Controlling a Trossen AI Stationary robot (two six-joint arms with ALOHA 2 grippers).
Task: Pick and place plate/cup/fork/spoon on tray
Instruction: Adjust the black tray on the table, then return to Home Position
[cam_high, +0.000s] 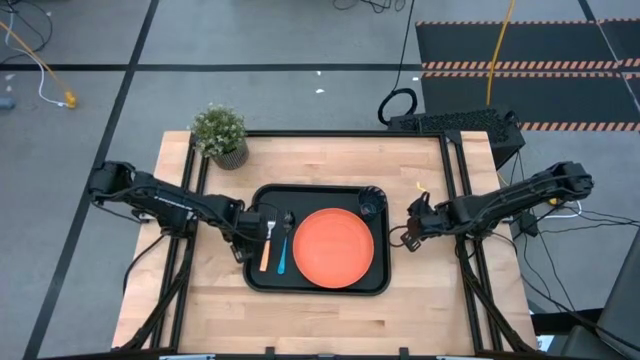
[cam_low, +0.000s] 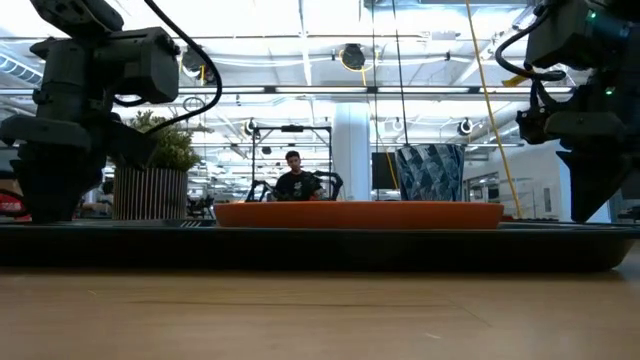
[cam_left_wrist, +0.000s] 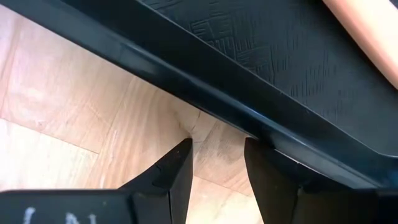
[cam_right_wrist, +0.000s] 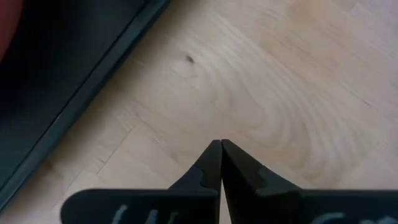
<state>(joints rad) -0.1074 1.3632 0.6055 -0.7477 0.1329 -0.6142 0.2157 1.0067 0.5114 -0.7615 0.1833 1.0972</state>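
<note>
The black tray (cam_high: 318, 283) lies mid-table. On it lie the orange plate (cam_high: 333, 247), the orange-handled fork (cam_high: 265, 250) and the blue-handled spoon (cam_high: 282, 256), side by side left of the plate. The dark cup (cam_high: 369, 208) stands in the tray's far right corner. My left gripper (cam_high: 247, 240) points down at the tray's left rim (cam_left_wrist: 205, 81). It is open and empty over the wood (cam_left_wrist: 214, 146), one finger close beside the rim. My right gripper (cam_high: 405, 236) is shut and empty (cam_right_wrist: 221, 144) over bare wood right of the tray.
A potted green plant (cam_high: 222, 134) stands at the table's far left, behind the tray. Bare wood shows along the near edge (cam_high: 320, 320) and on both sides of the tray. In the low view a person (cam_low: 295, 180) sits far behind the table.
</note>
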